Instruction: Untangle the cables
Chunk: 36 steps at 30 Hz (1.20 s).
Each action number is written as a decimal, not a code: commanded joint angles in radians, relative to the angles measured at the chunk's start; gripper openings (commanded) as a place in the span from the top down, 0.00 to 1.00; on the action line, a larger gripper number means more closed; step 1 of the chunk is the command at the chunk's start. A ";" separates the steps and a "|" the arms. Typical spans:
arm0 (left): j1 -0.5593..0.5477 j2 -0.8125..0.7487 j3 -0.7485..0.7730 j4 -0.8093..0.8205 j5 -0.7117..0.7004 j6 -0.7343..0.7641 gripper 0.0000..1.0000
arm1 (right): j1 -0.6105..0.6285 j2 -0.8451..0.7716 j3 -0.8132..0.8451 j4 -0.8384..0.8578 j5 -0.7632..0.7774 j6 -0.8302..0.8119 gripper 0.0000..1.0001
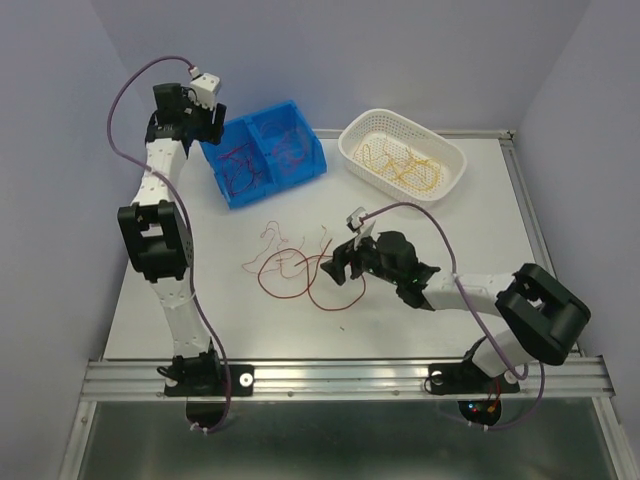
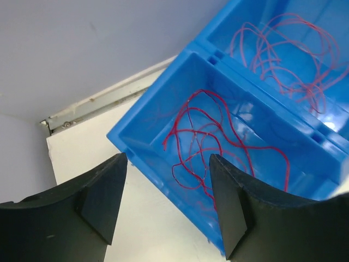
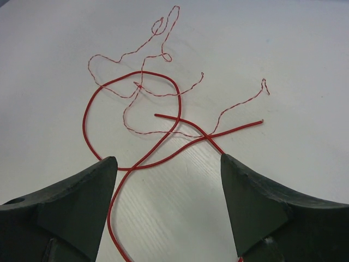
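A tangle of red cables (image 1: 290,262) lies loose on the white table, thick red loops crossed by a thin twisted red-and-white wire (image 3: 208,136). My right gripper (image 1: 346,266) (image 3: 168,158) hovers low at the tangle's right side, open, with a red strand running on the table between its fingers. More red cables (image 2: 202,136) lie in both compartments of the blue bin (image 1: 270,188) (image 2: 166,185). My left gripper (image 1: 208,128) (image 2: 168,158) hangs over the bin's left corner, open and holding nothing. Yellow-orange cables (image 1: 405,165) rest in the white basket (image 1: 352,150).
The bin and the basket stand side by side at the back of the table. The table's rear metal edge (image 2: 92,103) runs just behind the bin. Purple-grey arm cables (image 1: 120,110) loop beside the left arm and along the right arm.
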 commanded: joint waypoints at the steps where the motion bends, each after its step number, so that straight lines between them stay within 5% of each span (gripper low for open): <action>1: -0.020 -0.262 -0.118 0.054 0.105 0.027 0.26 | 0.007 0.063 0.134 -0.015 -0.028 0.016 0.18; 4: -0.057 -0.385 -0.308 0.052 0.185 0.090 0.23 | 0.009 0.124 0.199 -0.057 0.002 0.037 0.19; 9: -0.207 -0.465 -0.604 0.052 0.107 0.138 0.16 | 0.006 0.114 0.203 -0.095 0.055 0.063 0.20; 14: -0.258 -0.462 -0.738 0.054 0.088 0.240 0.15 | 0.004 0.063 0.161 -0.126 0.069 0.072 0.20; 25: -0.291 -0.296 -0.553 -0.391 0.134 0.801 0.11 | 0.003 -0.046 0.090 -0.146 0.067 0.069 0.18; 36: -0.338 -0.180 -0.462 -0.604 0.154 0.905 0.24 | 0.003 -0.049 0.090 -0.158 0.079 0.062 0.18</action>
